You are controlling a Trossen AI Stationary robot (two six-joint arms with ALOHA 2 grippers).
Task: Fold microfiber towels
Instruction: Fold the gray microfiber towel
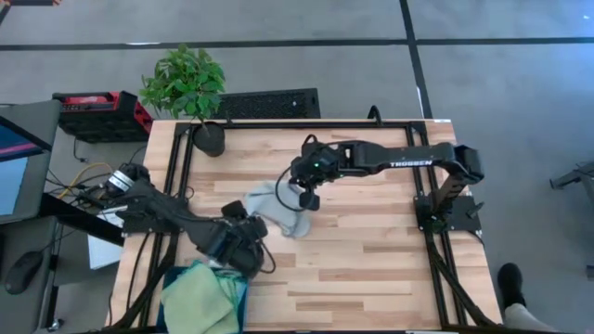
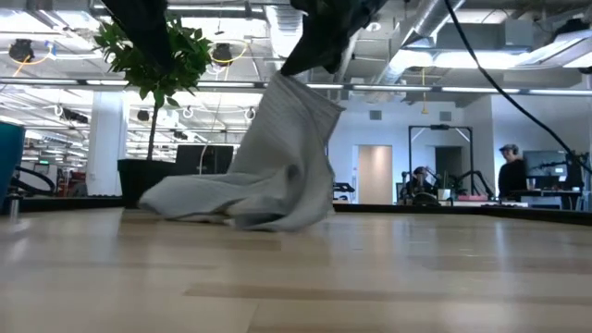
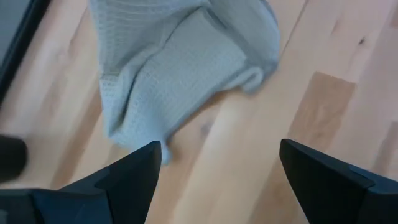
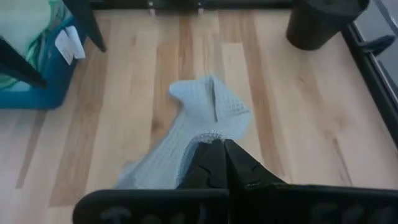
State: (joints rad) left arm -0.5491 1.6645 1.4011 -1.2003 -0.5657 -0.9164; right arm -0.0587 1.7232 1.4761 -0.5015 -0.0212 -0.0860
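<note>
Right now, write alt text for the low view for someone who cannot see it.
The right gripper, shut, lifts one edge of a pale grey towel off the wooden table; the rest trails on the surface. A potted plant and an office with people lie behind.

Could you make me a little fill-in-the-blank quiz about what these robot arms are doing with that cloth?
1. The right gripper is pinching the pale grey towel and lifting one ____ of it off the table.
2. The left gripper, beside the towel, has its fingers ____.
3. The light green towel lies in the teal-blue ____.

Missing words: corner; open; bin
</note>
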